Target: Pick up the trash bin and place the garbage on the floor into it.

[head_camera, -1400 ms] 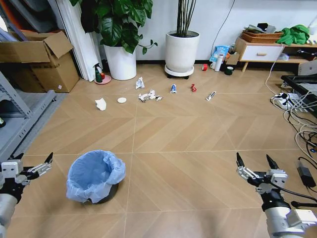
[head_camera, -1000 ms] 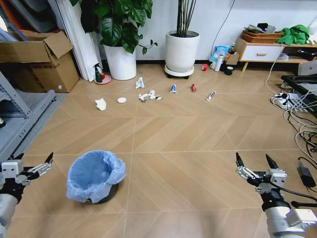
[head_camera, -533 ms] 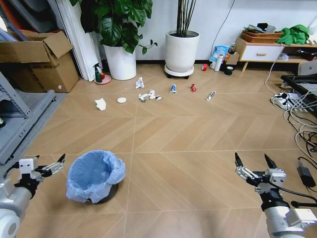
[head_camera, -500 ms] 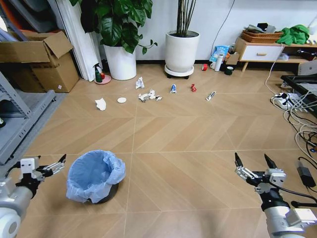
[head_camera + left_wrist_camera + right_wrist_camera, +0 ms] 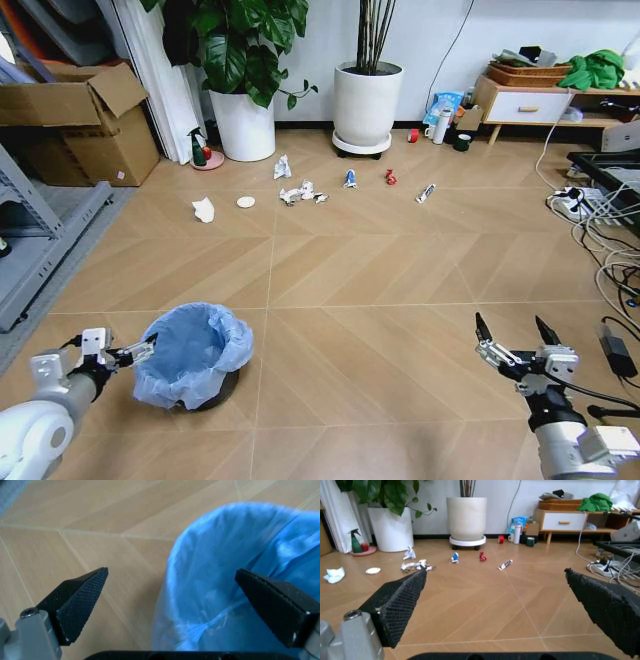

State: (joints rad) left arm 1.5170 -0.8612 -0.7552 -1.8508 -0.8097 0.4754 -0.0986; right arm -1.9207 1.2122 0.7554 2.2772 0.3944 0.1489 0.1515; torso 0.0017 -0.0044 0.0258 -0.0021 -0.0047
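Floor (image 5: pixel 400 270) of wood-look tiles stretches ahead of me, and the trash bin (image 5: pixel 193 357) stands on it low at my left, its crinkly light-blue bag overhanging the rim. My left end effector (image 5: pixel 128 352) is at the bin's left side, fingers spread, with their tips right at the edge of the bag. In my left wrist view the end effector (image 5: pixel 187 600) straddles the bag's edge: one finger (image 5: pixel 77 598) is over bare floor, the other over the blue plastic of the trash bin (image 5: pixel 235 577). Whether a fingertip touches the bag I cannot tell.

My right end effector (image 5: pixel 520 335) hangs low at my right, well apart from the bin, its fingers spread and empty.

The garbage (image 5: pixel 300 190) lies scattered far ahead, near the two white plant pots (image 5: pixel 366 104): a crumpled white paper wad (image 5: pixel 203 209), a white disc (image 5: pixel 246 202), a blue-white wrapper (image 5: pixel 350 179), a red wrapper (image 5: pixel 390 177) and a white wrapper (image 5: pixel 426 193). My right wrist view shows the same litter (image 5: pixel 455 557) spread across the floor (image 5: pixel 485 603).
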